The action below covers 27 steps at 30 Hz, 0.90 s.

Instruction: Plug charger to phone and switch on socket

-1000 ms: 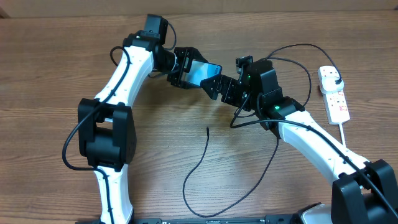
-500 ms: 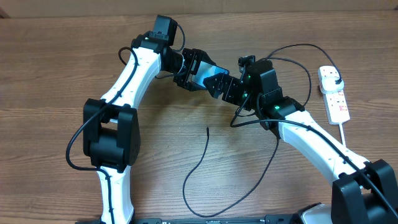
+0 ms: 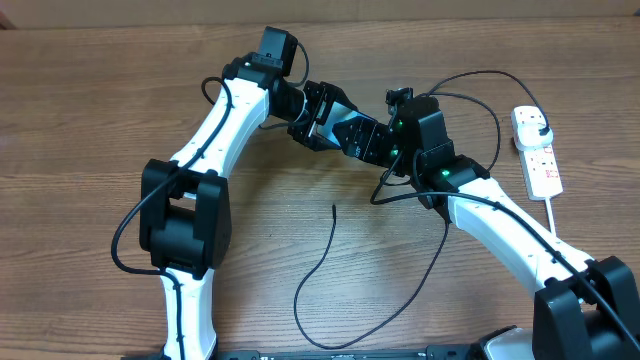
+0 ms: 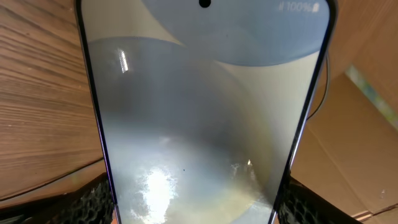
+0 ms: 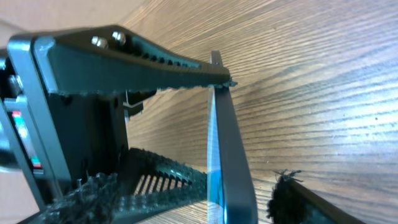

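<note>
The phone [image 4: 205, 106] fills the left wrist view, screen lit pale grey-blue. My left gripper [image 3: 325, 118] is shut on its long edges, with fingers [image 4: 93, 199] at both sides, and holds it above the table. In the right wrist view the phone [image 5: 229, 149] shows edge-on between my right gripper's [image 3: 362, 140] open fingers [image 5: 298, 193], with a gap on each side. The charger cable tip [image 3: 333, 206] lies loose on the table and the cable loops toward me. The socket [image 3: 540, 160] lies at the far right with a black plug [image 3: 538, 122] in its far end.
The socket's white cord [image 3: 555, 215] runs toward the front right. The charger's black cable loops [image 3: 300, 305] across the wooden table in front of the right arm. Both arms meet at the table's back centre.
My left arm has carried the phone to the right, into the space between my right gripper's fingers. The right arm has hardly moved. The cable lies as before.
</note>
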{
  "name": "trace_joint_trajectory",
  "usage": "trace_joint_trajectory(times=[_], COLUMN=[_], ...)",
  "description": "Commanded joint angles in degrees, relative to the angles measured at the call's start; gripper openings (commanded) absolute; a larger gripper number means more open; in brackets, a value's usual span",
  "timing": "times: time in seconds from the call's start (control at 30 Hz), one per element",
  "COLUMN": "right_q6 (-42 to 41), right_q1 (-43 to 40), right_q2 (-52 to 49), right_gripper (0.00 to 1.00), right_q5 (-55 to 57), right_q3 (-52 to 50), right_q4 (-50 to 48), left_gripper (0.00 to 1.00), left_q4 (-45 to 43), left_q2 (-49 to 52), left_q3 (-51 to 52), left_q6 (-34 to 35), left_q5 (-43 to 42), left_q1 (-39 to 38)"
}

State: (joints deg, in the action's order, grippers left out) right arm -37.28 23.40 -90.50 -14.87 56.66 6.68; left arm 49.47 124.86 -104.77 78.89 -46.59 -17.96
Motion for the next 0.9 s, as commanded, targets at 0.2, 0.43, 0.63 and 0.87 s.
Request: trace_joint_trajectory(times=[0.2, 0.43, 0.63, 0.87], right_q6=[0.31, 0.31, 0.31, 0.31], right_q1=[0.22, 0.22, 0.22, 0.22], right_q2=[-0.28, -0.28, -0.28, -0.28], right_gripper=[0.66, 0.56, 0.52, 0.49], right_q5=[2.47, 2.45, 2.47, 2.91], right_q3=[1.44, 1.44, 1.42, 1.42], right_q4=[0.13, 0.13, 0.11, 0.13], left_gripper=[0.04, 0.04, 0.04, 0.04], left_q4=[-0.48, -1.18, -1.55, -1.60], left_q2=[0.15, 0.15, 0.15, 0.15], left_q3=[-1.95, -1.95, -1.95, -1.95], left_q6=[-1.09, -1.11, -1.11, -1.11], left_q5=[-2.60, -4.04, -4.42, -4.24], left_q1=[-0.72, -0.90, -1.20, -1.66])
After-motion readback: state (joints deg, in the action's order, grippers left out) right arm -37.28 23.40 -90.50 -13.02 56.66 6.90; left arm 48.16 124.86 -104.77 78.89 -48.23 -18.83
